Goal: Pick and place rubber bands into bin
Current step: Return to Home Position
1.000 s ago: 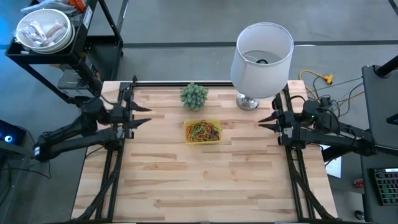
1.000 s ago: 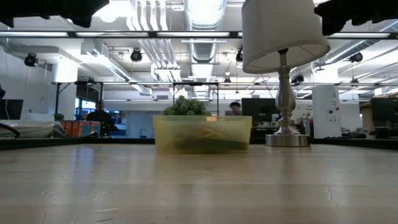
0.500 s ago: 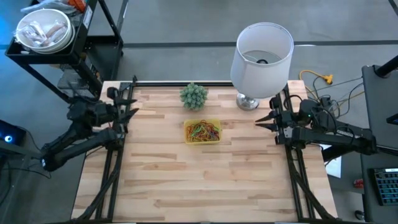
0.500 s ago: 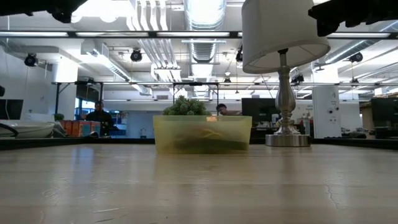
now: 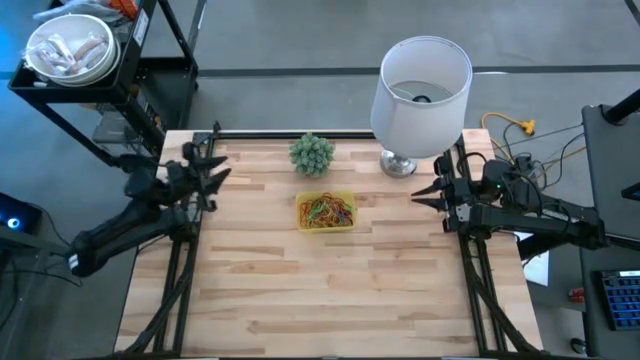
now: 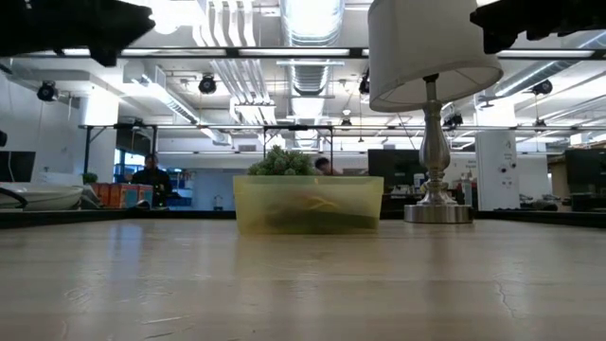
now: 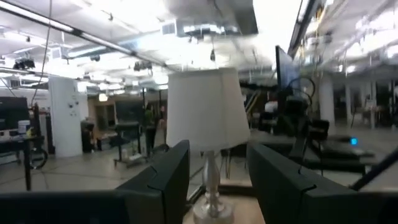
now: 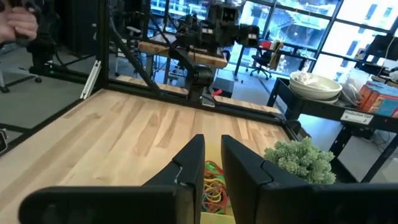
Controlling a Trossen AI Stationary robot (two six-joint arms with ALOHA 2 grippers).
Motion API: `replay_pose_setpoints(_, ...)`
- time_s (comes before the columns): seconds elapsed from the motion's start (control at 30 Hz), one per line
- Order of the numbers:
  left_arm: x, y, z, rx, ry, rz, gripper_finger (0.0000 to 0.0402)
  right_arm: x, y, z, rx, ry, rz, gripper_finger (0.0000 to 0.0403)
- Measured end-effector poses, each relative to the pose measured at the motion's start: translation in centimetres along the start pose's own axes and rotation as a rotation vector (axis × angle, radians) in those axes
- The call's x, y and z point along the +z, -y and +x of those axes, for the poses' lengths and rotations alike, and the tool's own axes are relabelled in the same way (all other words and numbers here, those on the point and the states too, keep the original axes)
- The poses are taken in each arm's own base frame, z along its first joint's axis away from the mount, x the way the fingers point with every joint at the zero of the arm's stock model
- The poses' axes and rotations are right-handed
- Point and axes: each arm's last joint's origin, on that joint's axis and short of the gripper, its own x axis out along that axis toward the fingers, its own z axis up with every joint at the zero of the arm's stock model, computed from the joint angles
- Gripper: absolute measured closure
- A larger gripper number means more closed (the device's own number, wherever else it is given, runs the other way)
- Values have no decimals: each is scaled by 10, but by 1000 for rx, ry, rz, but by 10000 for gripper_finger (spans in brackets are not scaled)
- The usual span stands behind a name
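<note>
Yellow bin point(image 5: 326, 229) mid-table point(image 5: 330, 290) holds the tangle of rubber bands point(image 5: 325, 210). No loose ones on the wood that I can spot, so picking looks done. Left gripper point(image 5: 212, 165) and right gripper point(image 5: 425, 192) hang empty at the side edges, fingers apart.

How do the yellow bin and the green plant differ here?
The bin is a shallow yellow rectangle holding rubber bands; the plant is a rounded green tuft. The bin sits nearer the middle of the table; the plant stands behind it by the far edge. Both rest on the table.
</note>
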Motion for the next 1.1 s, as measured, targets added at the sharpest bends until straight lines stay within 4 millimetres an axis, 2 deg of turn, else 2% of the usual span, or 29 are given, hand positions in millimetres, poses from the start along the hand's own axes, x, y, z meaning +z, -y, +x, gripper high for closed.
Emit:
replay_pose_setpoints(0.1, -19, 0, 6, -15, 79, -24, 257, 1, 0, 0, -1, 5, -2, 355)
replay_pose_setpoints(0.2, -29, 1, 9, -68, 135, -38, 257, 1, 0, 0, 0, 2, -1, 355)
replay_pose_setpoints(0.33, -39, 3, 14, -167, 74, -76, 257, 1, 0, -1, -1, -3, -4, 355)
replay_pose_setpoints(0.43, -42, 7, 15, -255, 59, -86, 257, 1, 0, -1, -1, -2, -4, 355)
replay_pose_setpoints(0.63, -54, 15, 8, -319, 115, -109, 257, -1, 0, -1, 3, -18, 3, 355)
replay_pose_setpoints(1.1, -58, 23, 10, -383, 87, -128, 257, -1, 0, 0, 3, -18, 2, 355)
